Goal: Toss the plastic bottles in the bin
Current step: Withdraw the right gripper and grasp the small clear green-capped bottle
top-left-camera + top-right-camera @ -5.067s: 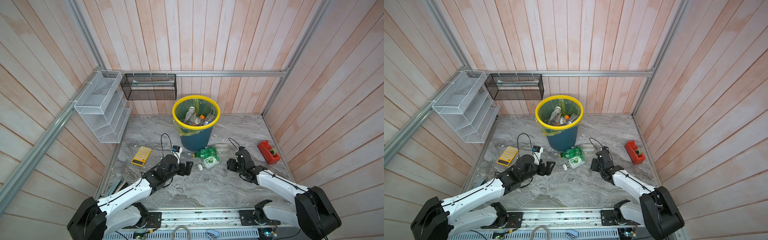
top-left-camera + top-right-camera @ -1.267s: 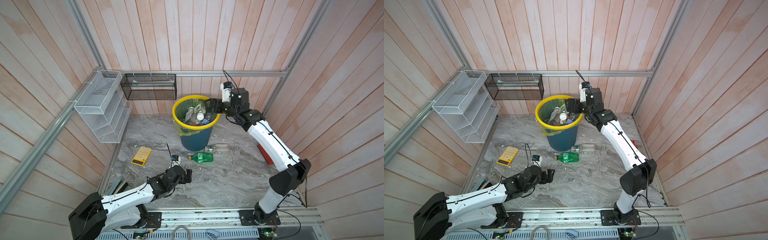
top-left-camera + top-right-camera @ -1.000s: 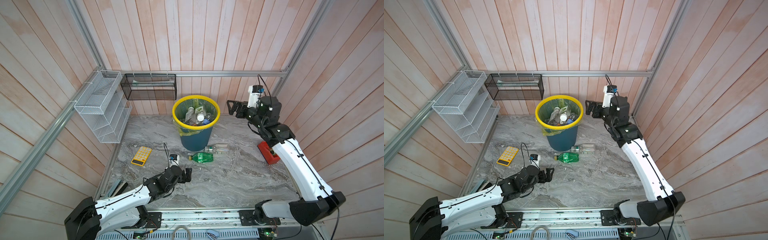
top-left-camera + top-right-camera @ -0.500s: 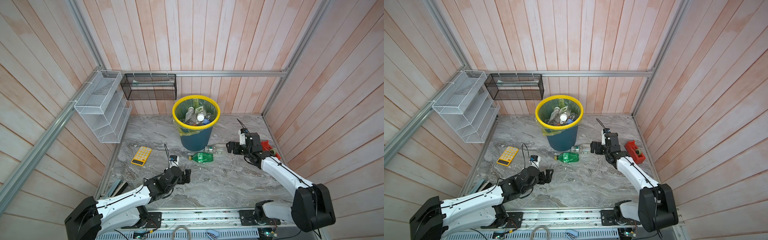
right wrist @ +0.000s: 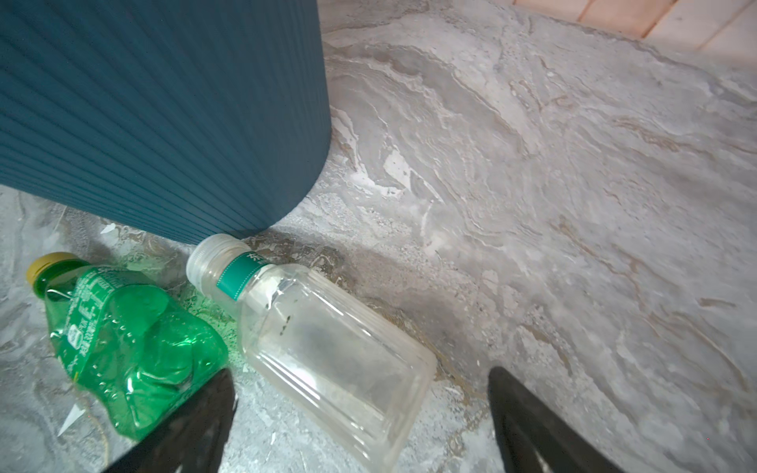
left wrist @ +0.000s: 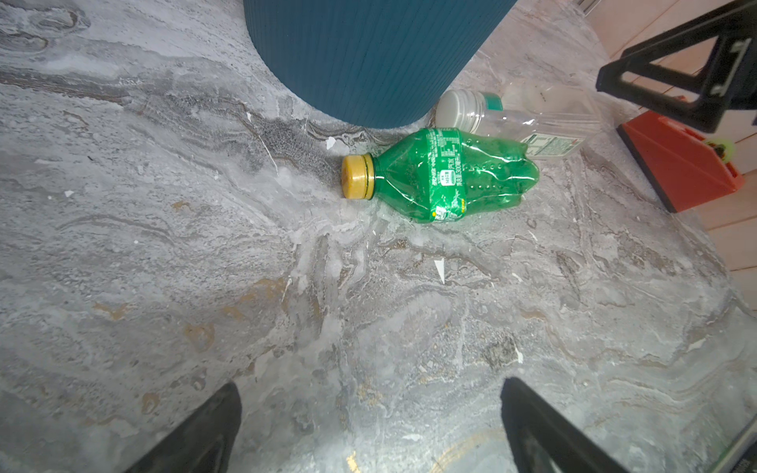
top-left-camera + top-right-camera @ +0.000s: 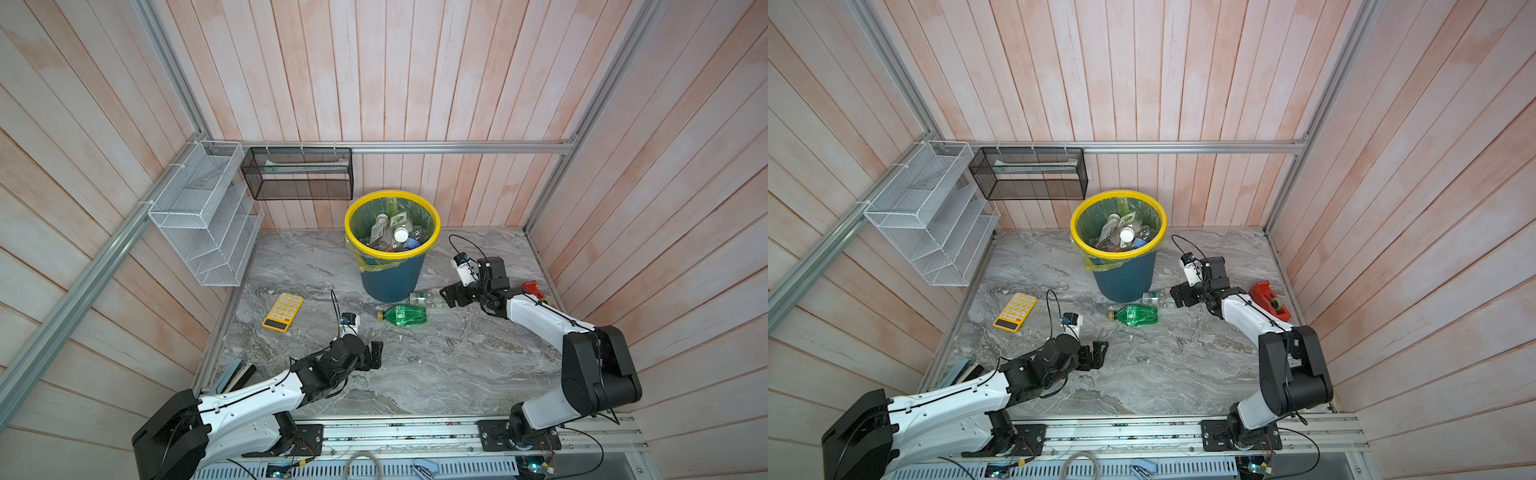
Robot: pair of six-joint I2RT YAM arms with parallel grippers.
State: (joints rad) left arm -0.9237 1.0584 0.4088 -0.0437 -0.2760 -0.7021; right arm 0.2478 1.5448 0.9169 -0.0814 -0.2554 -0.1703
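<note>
**Both top views**
- The bin (image 7: 390, 282): teal, with a yellow rim and a bag liner. It stands upright at the back middle of the marble table (image 7: 436, 374). Several binned bottles (image 7: 394, 235) lie inside it.
- The green bottle (image 7: 405, 313) lies on its side on the table, just in front of the bin.
- The clear bottle (image 7: 424, 297) lies on its side between the green bottle and the bin's foot.
- Your right gripper (image 7: 447, 296) sits low at the clear bottle's base end, jaws spread.
- Your left gripper (image 7: 376, 354) is well apart from the green bottle, jaws spread and holding nothing.
- Also on the table: a yellow calculator (image 7: 283, 311) to the left and a red tape dispenser (image 7: 1268, 300) beside the right arm.

**Left wrist view**
- The green bottle is dented, and its yellow cap points away from the tape dispenser.
- The clear bottle lies just behind the green bottle, white cap by the bin wall.
- Your left fingers (image 6: 196, 434) stand wide apart, with only bare marble between them.

**Right wrist view**
- The clear bottle's cap rests at the bin's foot and appears to touch the ribbed wall.
- The bottle's base end lies between your two right fingers (image 5: 528, 426), with a clear gap to one of them, so nothing is clamped.
- The other finger overlaps the green bottle in this view, so you cannot tell whether they touch.
- The green bottle lies just beside the clear one.
</note>
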